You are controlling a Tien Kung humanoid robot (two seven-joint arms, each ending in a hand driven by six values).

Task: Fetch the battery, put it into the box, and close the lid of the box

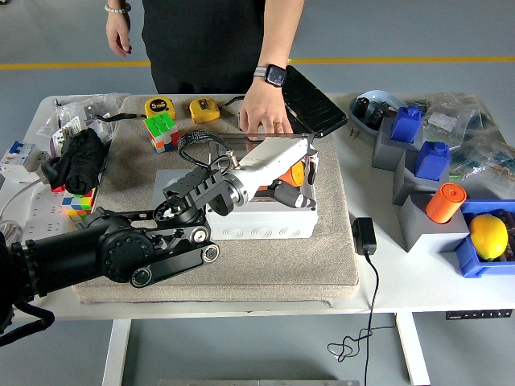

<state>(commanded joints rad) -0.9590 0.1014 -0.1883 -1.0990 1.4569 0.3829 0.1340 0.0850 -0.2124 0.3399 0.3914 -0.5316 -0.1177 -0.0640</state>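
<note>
A grey plastic box [265, 223] stands on a beige mat [322, 265] in the middle of the table. Its clear lid [233, 138] stands up at the far side. A person's hand [264, 112] rests on the lid's top edge. My left arm reaches in from the lower left. Its hand [286, 193] is inside the box, with the black fingers curled around an orange battery [297, 172]. The white forearm hides most of the box's inside. My right arm is out of view.
Two yellow tape measures [160, 105] and a puzzle cube [161, 129] lie behind the box. A black case [314, 100] lies at its far right. A black adapter [364, 236], an orange cylinder [445, 202] and a lemon [488, 236] are on the right.
</note>
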